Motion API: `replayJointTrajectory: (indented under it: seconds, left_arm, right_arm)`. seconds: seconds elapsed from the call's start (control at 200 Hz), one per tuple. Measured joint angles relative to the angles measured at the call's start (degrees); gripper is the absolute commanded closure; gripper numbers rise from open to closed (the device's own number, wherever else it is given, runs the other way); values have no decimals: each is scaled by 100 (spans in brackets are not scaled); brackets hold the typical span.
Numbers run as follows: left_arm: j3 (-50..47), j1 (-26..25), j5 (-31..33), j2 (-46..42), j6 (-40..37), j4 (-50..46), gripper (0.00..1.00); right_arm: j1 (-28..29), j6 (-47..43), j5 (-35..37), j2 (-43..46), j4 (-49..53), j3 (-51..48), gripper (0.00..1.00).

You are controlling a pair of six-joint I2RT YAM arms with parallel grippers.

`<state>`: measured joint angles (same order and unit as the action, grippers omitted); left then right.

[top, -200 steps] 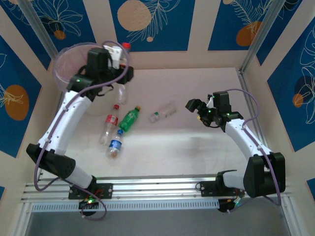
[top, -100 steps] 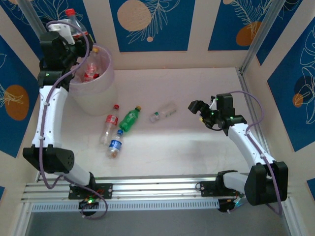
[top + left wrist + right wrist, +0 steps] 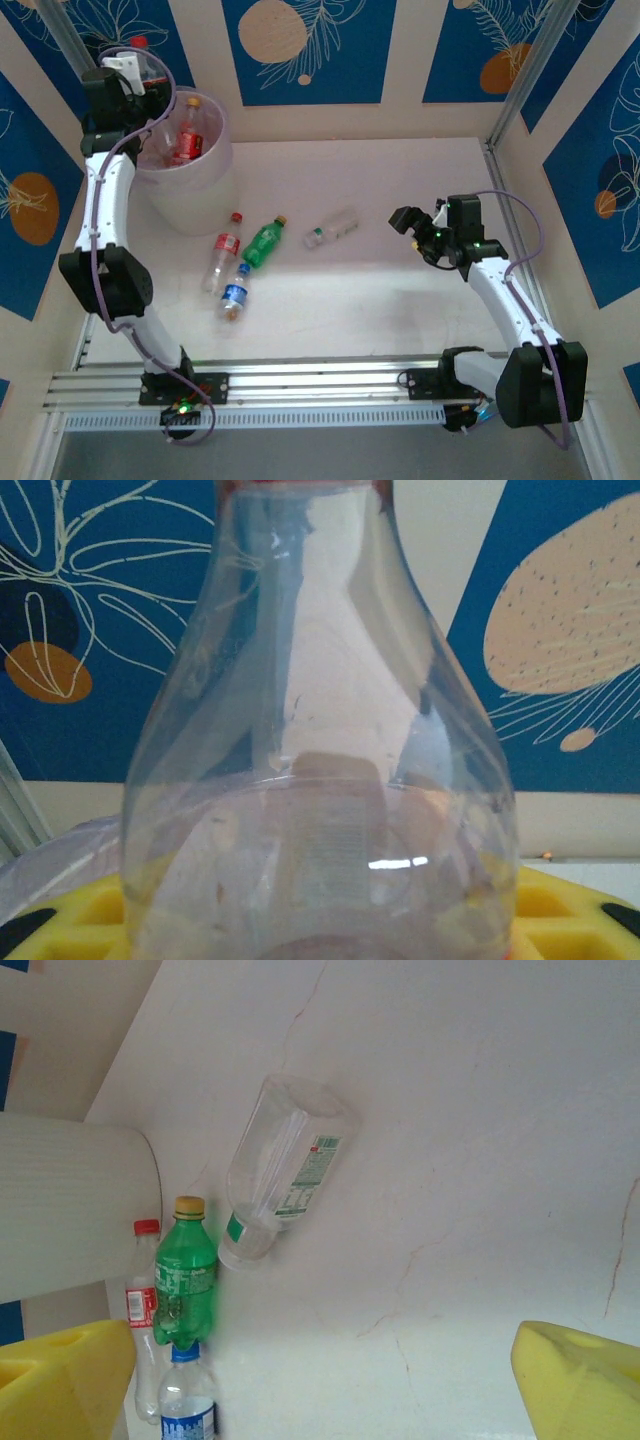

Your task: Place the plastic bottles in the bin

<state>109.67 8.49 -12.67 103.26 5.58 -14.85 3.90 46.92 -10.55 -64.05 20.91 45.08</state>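
Item: clear plastic bottle with red cap (image 3: 320, 730), pinched at its body by the left gripper (image 3: 125, 70), neck pointing up, held high at the far-left edge of the round translucent pink-lilac bin (image 3: 205, 205). The bin's mouth lay just to its right and below.

Item: right gripper (image 3: 408, 222), jaws spread and holding nothing. It was the nearer arm to the clear green-labelled bottle (image 3: 333, 230), which lay on the white table (image 3: 400, 320) to its left.

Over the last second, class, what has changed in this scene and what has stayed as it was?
The left end effector, still gripping a red-capped bottle, swung from the bin's right side to its far-left side. The right end effector, open, drew slightly right. The red-labelled bottle, green bottle, blue-labelled bottle and white-labelled bottle stayed put.
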Motion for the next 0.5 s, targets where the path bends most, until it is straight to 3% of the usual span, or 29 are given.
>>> replayJointTrajectory:
  seconds: [0.5]
  left_arm:
    - [-295, 44, 109, 61, -905, -658, 100]
  right_arm:
    - [-63, -35, -46, 20, -13, -81, 3]
